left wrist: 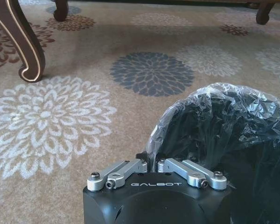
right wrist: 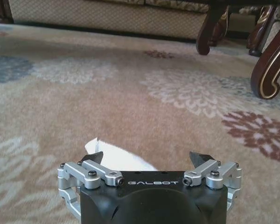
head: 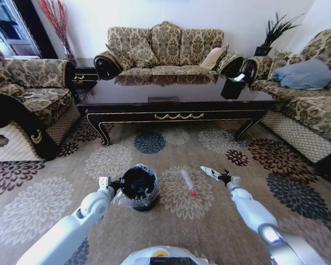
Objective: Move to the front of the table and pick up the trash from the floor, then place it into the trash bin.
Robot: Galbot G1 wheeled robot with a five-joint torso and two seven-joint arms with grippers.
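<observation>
The black trash bin (head: 139, 187) with its clear liner (left wrist: 224, 116) stands on the patterned floor (head: 55, 204) in front of the dark table (head: 176, 105). My left gripper (head: 117, 183) (left wrist: 149, 161) is at the bin's left rim, shut on rim and liner. A clear bottle (head: 187, 181) with a red cap lies on the carpet just right of the bin. Farther right lies a white wrapper (head: 211, 172) (right wrist: 119, 158). My right gripper (head: 224, 176) (right wrist: 148, 158) is low over the carpet and open, the wrapper between its fingertips, close to one of them.
Patterned sofas stand at the left (head: 22, 99), behind the table (head: 165, 49) and at the right (head: 309, 94). A black box with white tissue (head: 233, 85) sits on the table's right end. Curved table legs (left wrist: 28, 51) (right wrist: 270, 65) rise close ahead.
</observation>
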